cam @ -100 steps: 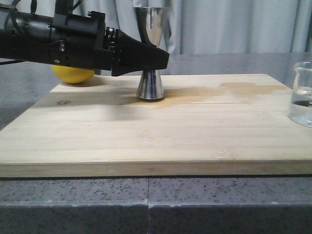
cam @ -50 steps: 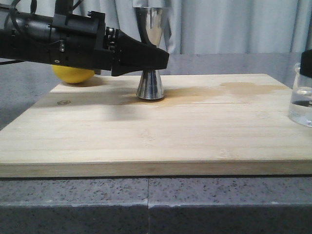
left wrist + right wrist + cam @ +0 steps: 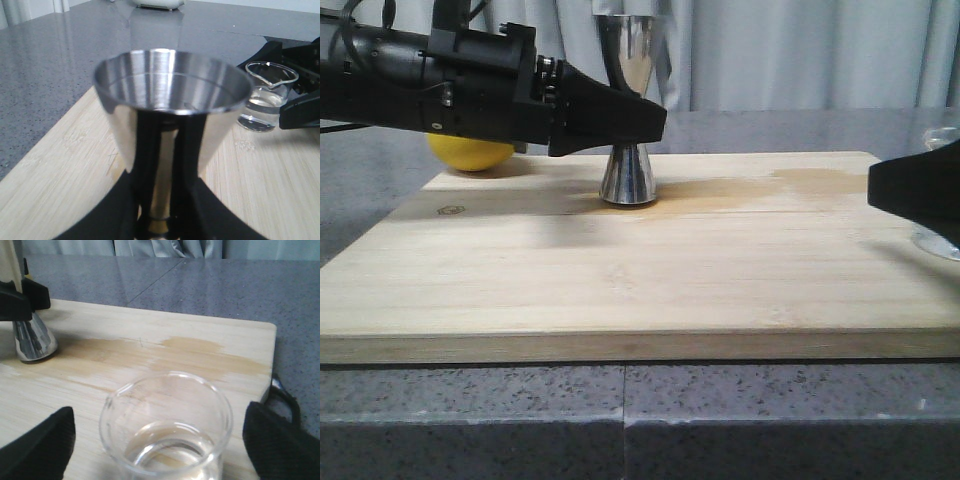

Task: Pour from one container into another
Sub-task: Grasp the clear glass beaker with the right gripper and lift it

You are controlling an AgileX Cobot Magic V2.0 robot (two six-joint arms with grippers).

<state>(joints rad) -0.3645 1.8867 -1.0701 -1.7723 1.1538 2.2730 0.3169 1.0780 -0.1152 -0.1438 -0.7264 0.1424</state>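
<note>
Jigger [image 3: 630, 110] stands upright near the back of the cutting board [image 3: 620, 290]; I see my left gripper [image 3: 645, 122] clamped on its waist. Right gripper [image 3: 155, 440] is spread wide, one finger on each side of the beaker [image 3: 167, 427], not touching; the beaker sits at the board's right edge, partly filled with clear liquid.

Bare cutting board [image 3: 650, 270] lies open between jigger [image 3: 628, 175] and beaker [image 3: 167, 427].

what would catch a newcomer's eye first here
The shiny steel jigger standing near the back of the wooden board, with the left tool around its waist. Then the glass beaker of clear liquid at the board's right edge, between the open right tool's fingers.
</note>
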